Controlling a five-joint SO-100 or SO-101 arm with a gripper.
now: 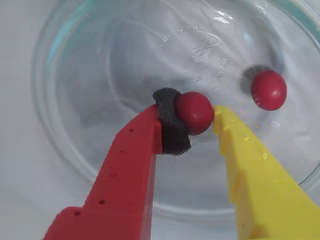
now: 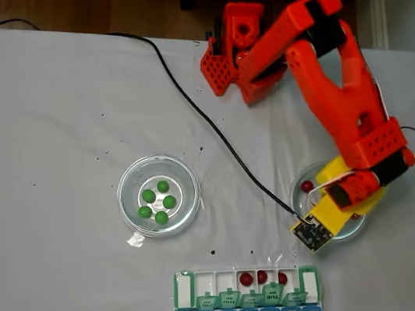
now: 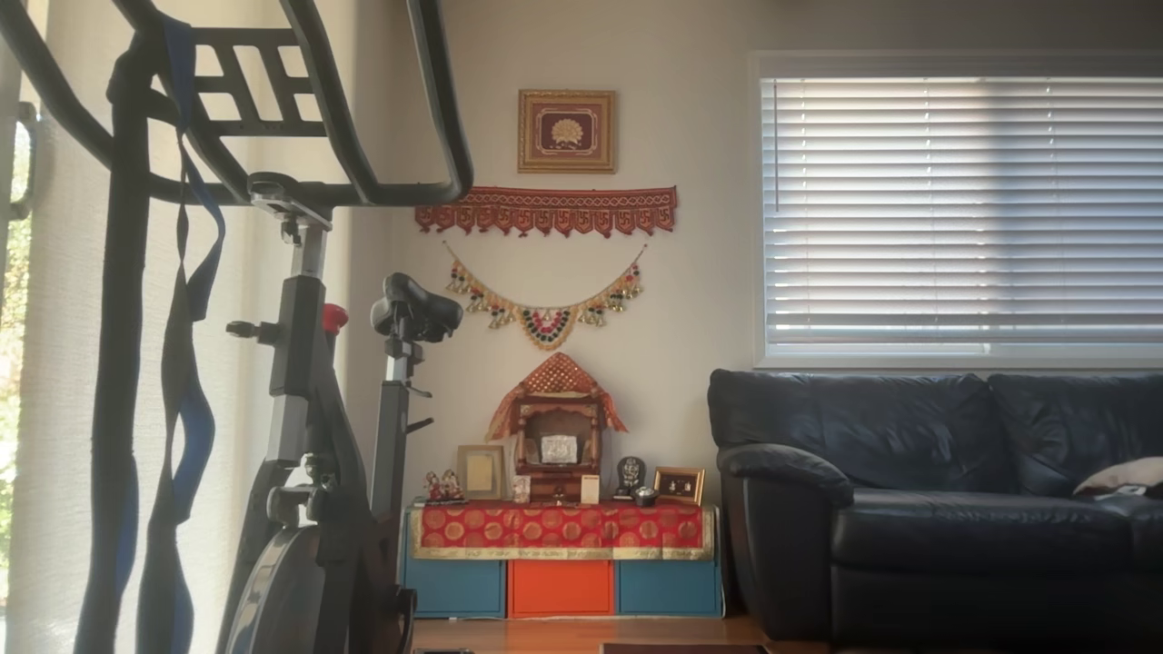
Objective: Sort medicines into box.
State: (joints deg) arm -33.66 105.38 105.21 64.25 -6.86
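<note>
1. Red-and-yellow two-finger gripper (image 1: pixel 202 116) sits low inside the round clear glass dish (image 1: pixel 75 145); we see its jaws narrowed onto a glossy red bead-like pill (image 1: pixel 195 112), foam pad on one side, yellow tip on the other.
2. Second red pill (image 1: pixel 268 90) lies free in that dish, near the held one.
3. Rectangular white pill organizer with green lids (image 2: pixel 245 295) sits just left of and below that dish in the fixed view; three red pills (image 2: pixel 262 277) already in it.
4. Five green pills (image 2: pixel 157 203) wait in another glass dish (image 2: pixel 125 186), well left of the first dish.
5. Risk, we judge: slick round pill, off-centre pinch, could squirt out on lifting or drop before the organizer.
</note>
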